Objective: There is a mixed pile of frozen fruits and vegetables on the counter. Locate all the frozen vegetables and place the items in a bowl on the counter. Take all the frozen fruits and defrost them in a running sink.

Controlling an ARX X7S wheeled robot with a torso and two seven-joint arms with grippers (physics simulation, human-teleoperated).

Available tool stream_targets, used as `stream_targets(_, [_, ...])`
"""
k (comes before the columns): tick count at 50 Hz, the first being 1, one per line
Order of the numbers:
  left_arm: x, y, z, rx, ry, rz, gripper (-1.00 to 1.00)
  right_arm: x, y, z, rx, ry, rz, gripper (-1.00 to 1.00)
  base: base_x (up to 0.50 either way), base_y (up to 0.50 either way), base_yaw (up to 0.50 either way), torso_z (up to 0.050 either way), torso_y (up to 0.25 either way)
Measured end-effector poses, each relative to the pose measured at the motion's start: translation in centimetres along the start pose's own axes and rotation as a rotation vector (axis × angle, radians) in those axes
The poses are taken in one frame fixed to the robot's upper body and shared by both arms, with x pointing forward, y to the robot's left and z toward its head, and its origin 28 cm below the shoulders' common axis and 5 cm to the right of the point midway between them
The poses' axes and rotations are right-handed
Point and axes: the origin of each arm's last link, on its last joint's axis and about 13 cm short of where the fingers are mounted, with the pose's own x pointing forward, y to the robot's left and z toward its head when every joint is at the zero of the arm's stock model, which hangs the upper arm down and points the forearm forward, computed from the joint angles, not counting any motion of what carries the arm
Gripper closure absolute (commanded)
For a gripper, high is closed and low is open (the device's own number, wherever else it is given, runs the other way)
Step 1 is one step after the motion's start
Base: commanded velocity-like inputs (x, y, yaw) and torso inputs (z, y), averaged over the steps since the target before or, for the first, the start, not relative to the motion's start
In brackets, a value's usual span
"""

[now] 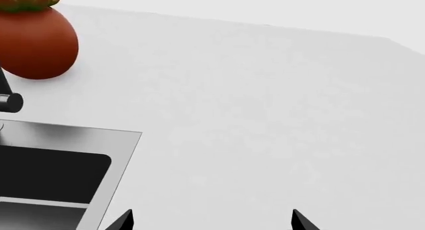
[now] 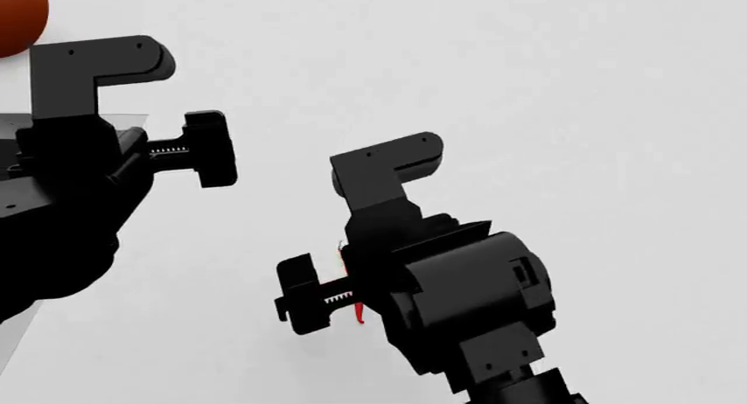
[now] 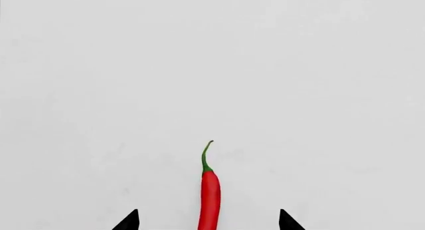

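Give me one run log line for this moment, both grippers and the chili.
right gripper: open, straddling chili on counter | left gripper: open, empty, beside sink | potted succulent: on counter

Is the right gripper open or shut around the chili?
Open: the right gripper shows its fingertips spread wide apart, with the chili lying between them untouched.

Bright red plant pot with green leaves [image 1: 37, 41] on smooth white countertop [image 1: 265, 120], beside rectangular stainless-steel sink basin [image 1: 63, 170]; two black fingertips [image 1: 124, 221] spread apart.
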Motion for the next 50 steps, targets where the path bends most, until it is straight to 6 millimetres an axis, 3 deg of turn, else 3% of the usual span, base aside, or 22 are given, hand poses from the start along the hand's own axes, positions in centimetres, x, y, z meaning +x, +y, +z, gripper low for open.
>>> stream_targets(20, [0.1,0.0,-0.3,-0.001,0.004,0.0,-1.0,1.5,-0.2,-0.2,0.005,-0.002,0.036,-1.0,0.0,0.0,0.0,0.0,0.0])
stream_targets(21, [0.1,0.0,-0.3,-0.001,0.004,0.0,-1.0,1.6,-0.2,-0.2,0.005,-0.004,0.038,1.0,0.0,0.0,0.0,0.0,0.0])
stream_targets(42, [0.2,0.0,-0.4,-0.004,0.006,0.001,-1.0,2.1,0.3,-0.6,0.002,-0.038,0.043,1.0,0.0,0.0,0.0,0.0,0.0])
stream_targets(50, [0.1,0.0,-0.4,-0.005,0.004,0.001,-1.0,0.9,0.0,-0.3,0.018,-0.062,0.029,1.0,0.0,0.0,0.0,0.0,0.0])
